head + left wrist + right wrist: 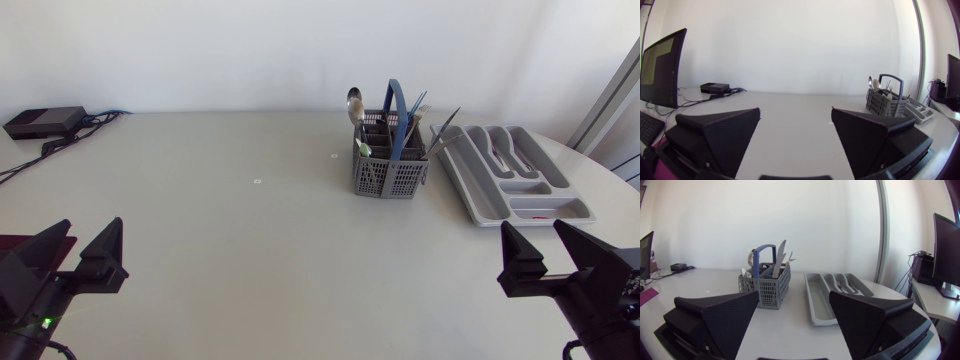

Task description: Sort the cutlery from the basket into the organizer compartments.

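- Your left gripper (92, 230) and right gripper (533, 232) sat at the near edge of the worktop (250, 250), fingers apart and holding nothing.
- Well ahead, the basket (390, 172) stood upright. Cutlery rose past its rim, including a spoon (354, 103) and a knife (444, 128) leaning outward.
- Those pieces looked thin, stiff, light and slick. You would likely do best pinching a shank across its flat sides, just above the rim.
- The organizer (470, 195) lay just beside the basket, on its right.
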Robot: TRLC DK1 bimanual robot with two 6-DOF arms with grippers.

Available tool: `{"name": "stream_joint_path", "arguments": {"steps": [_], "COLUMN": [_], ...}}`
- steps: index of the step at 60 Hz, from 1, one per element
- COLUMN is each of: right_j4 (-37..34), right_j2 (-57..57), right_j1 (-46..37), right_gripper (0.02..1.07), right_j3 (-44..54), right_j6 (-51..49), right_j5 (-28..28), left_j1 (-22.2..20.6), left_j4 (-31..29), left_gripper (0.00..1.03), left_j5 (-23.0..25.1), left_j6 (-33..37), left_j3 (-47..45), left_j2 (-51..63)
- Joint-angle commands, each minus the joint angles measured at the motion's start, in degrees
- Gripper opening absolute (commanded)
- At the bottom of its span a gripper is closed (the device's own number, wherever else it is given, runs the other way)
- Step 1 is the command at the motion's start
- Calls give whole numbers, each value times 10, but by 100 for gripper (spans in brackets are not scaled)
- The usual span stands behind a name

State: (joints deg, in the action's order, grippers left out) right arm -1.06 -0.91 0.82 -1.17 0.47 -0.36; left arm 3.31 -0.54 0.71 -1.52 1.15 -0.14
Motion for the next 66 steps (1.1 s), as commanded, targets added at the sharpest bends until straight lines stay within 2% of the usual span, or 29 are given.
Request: {"name": "stream_joint_path", "arguments": {"steps": [1,19,29,37,49,59,66], "right_j4": [3,9,50,118,164,154,106], "right_j2": [5,12,-22,-146,-310,-451,-534], "right_j1": [4,16,60,82,128,143,172], "right_gripper": [103,103,102,102,102,102,102], "right_j3": [12,12,-1,-44,-125,-207,-280], "right_j6": [17,8,-3,-3,-1,22,27], "right_j5": [-1,5,29,42,57,69,80], "left_j1": [-1,6,12,12,6,-36,-88], "left_j4": [0,0,28,48,58,43,-21], "left_gripper": [99,97,97,97,97,97,96], "left_j5": [-4,-5,-6,-6,-7,-43,-86], "left_j6": [-3,-4,-5,-14,-45,-59,-55], "left_j3": [-11,3,22,64,151,204,257], "left_j2": [-5,-2,39,123,284,380,450]}}
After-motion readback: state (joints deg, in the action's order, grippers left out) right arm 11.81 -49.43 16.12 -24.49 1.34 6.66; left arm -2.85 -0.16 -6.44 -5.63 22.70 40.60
